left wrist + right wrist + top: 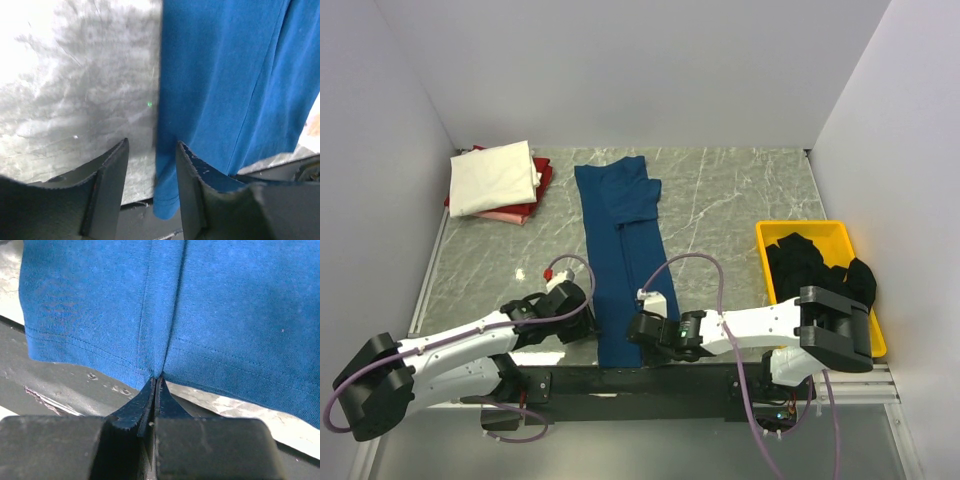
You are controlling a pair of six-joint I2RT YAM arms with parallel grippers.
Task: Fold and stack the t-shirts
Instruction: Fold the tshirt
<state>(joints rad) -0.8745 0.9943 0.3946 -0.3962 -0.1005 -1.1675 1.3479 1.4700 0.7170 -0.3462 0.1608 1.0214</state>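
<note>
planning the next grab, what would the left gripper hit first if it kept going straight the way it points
Most likely the left edge of the blue t-shirt, near its hem: it lies between the open fingers of the left gripper, with the table beneath. Depth is unclear.

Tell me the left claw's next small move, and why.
Probably close the left claw on the near corner of the blue t-shirt. Its jaws stand open astride that edge, while the right claw is shut on the hem, so both ends would then be held for the next fold.
</note>
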